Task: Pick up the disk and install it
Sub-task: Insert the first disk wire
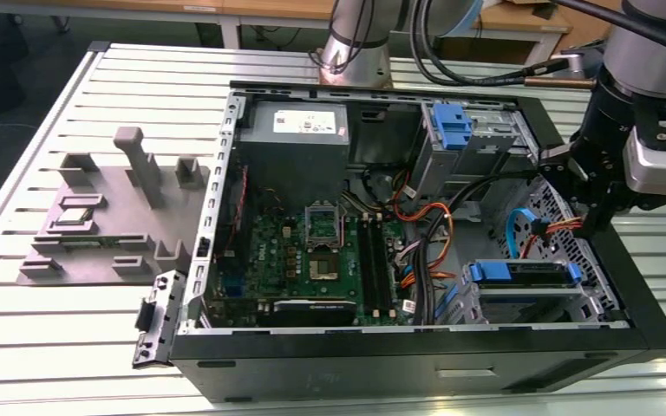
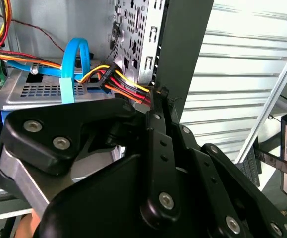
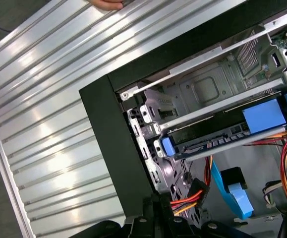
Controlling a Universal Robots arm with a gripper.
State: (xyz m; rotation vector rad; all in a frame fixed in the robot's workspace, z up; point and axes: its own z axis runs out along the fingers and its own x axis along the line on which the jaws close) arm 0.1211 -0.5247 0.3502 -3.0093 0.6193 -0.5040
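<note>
In the exterior view, going left to right: the motherboard [image 1: 322, 251], then the disk [image 1: 526, 274] sitting in the drive cage [image 1: 530, 303] at the case's near corner, then the gripper [image 1: 593, 227] above the case wall [image 1: 628, 277]. I cannot tell whether its fingers are open. Judging by this, any push should run straight along the rails

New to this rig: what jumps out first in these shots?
The open computer case takes up most of the exterior view, its green motherboard bare in the middle. The dark robot arm hangs over the case's wall on the exterior view's right, with the pincer right at the red, yellow and black cable bundle. The disk, with its blue rails, already sits in the metal drive cage.
</note>
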